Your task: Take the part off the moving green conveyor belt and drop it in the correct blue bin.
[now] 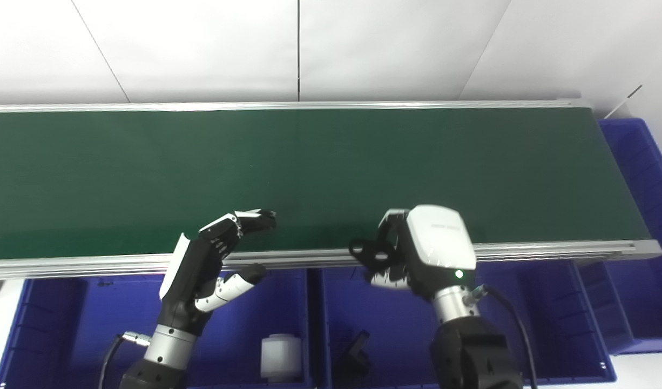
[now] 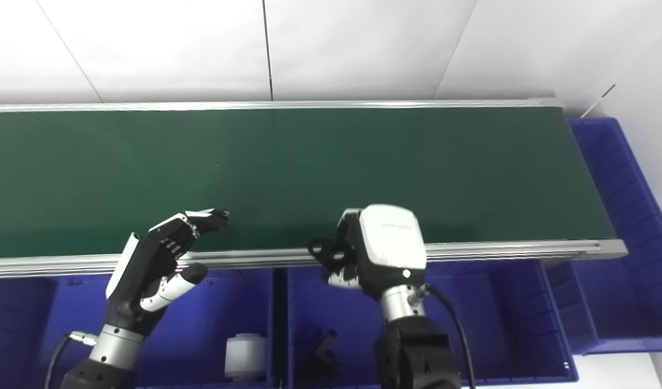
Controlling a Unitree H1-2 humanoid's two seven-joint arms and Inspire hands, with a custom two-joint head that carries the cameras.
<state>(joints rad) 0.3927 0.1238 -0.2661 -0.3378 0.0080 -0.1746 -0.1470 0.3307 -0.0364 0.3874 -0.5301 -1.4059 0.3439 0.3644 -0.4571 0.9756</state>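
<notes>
Holding black part (image 1: 370, 253) clamped in right hand (image 1: 417, 251) at belt's front rail, left hand (image 1: 212, 259) spread empty, waiting farther left.

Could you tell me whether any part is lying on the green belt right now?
No, the belt is bare; the right hand holds a black part.

A white wall (image 1: 201, 43) of flat panels rises behind everything, split by a dark upright seam (image 1: 298, 51) near the middle and slanting seams to either side. At the far right a thin grey rod (image 1: 623, 101) leans against the wall. A white floor (image 1: 649, 373) shows at the lower right corner.
</notes>
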